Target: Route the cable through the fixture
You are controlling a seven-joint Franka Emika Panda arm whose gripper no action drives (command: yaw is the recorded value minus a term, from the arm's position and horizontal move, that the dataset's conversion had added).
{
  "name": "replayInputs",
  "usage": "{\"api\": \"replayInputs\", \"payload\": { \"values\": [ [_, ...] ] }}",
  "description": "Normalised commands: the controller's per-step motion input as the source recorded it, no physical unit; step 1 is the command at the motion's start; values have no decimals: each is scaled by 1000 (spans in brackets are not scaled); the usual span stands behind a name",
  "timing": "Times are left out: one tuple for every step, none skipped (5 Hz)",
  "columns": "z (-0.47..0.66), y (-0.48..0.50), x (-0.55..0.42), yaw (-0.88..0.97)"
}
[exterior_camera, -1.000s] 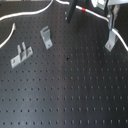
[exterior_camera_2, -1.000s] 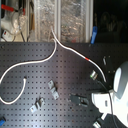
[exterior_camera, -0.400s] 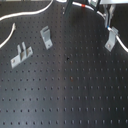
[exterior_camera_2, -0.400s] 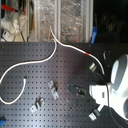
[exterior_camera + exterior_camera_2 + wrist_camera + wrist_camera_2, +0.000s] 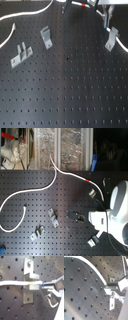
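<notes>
Cable (image 5: 15,283), thin white flexible cord, across matte grey metal fixture (image 5: 29,281); gripper (image 5: 51,288) jaw state unclear.

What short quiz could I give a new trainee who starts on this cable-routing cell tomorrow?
1. True or false: in the first wrist view the cable runs across the fixture.
2. How many grey brackets stand on the board in the first exterior view? A two, B three, C five.
3. In the second exterior view, what colour is the band on the cable?
Key: 1 true; 2 B; 3 red.
</notes>
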Motion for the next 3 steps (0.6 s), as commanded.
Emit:
{"api": "replayInputs", "payload": {
  "values": [
    [42, 287, -45, -483],
    [-3, 131, -15, -805],
    [23, 154, -28, -703]
  ]
}}
